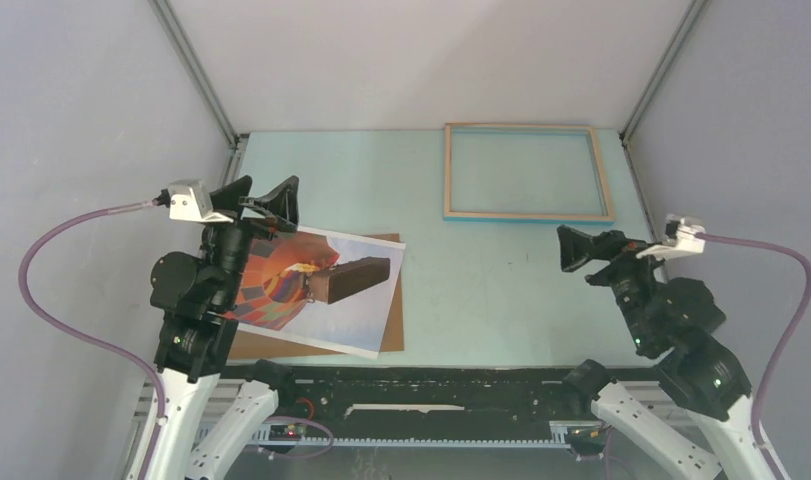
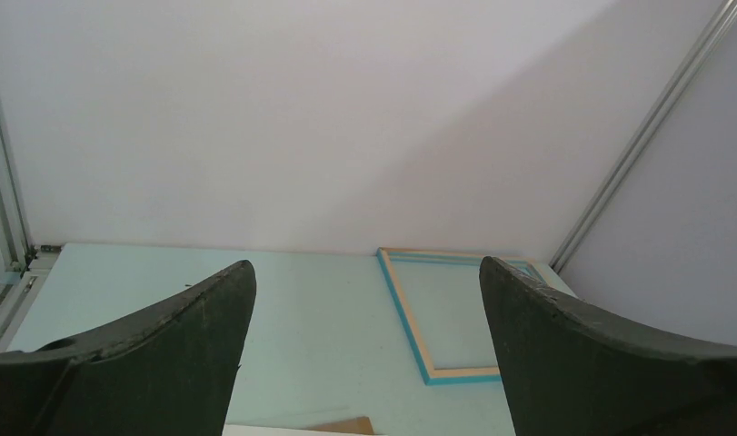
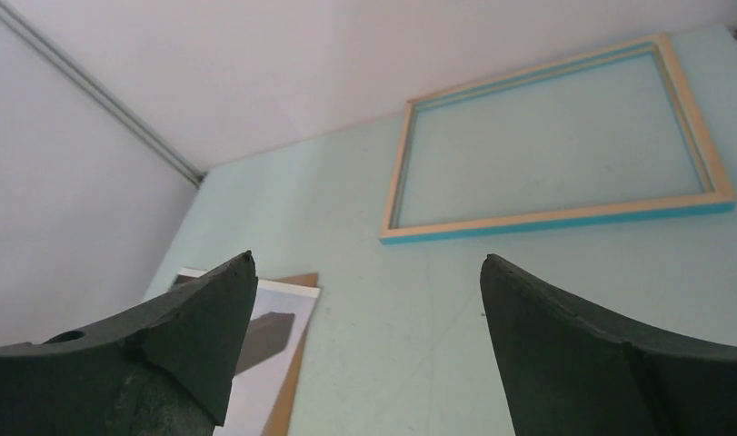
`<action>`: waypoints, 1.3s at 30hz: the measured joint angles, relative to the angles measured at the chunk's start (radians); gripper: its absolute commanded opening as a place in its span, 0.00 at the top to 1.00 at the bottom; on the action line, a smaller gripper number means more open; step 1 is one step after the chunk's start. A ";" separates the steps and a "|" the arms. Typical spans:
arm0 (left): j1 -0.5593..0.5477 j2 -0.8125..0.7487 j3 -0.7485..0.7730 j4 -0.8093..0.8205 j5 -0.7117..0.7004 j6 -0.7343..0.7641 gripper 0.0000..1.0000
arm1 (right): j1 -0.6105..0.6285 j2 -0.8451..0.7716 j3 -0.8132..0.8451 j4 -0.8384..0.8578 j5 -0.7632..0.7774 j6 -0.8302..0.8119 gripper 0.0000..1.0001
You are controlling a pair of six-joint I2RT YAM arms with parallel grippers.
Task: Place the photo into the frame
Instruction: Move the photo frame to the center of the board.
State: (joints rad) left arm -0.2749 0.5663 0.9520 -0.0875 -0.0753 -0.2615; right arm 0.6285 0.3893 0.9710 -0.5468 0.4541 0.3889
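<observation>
An orange-red balloon fills the left part of the white-bordered photo (image 1: 321,297); left pincer (image 2: 364,272) and right pincer (image 3: 369,265) gape empty.

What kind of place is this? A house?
Probably a robot lab booth, not a home: plain grey walls on metal rails, a mint-green table, and a left arm and right arm bolted at its near edge.
</observation>
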 measured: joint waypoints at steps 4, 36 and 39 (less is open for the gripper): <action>0.000 0.005 0.000 -0.001 0.000 0.000 0.00 | 0.001 0.095 -0.002 -0.016 0.037 0.012 0.00; -0.005 0.003 0.000 -0.003 0.001 -0.003 0.00 | -0.452 1.332 0.208 0.103 -0.180 0.695 0.19; -0.010 0.003 0.000 -0.004 0.001 -0.004 0.00 | -0.476 1.458 0.335 0.067 -0.226 0.725 0.22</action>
State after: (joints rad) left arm -0.2844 0.5697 0.9520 -0.0914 -0.0742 -0.2657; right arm 0.1528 1.8473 1.3064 -0.4797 0.2279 1.1141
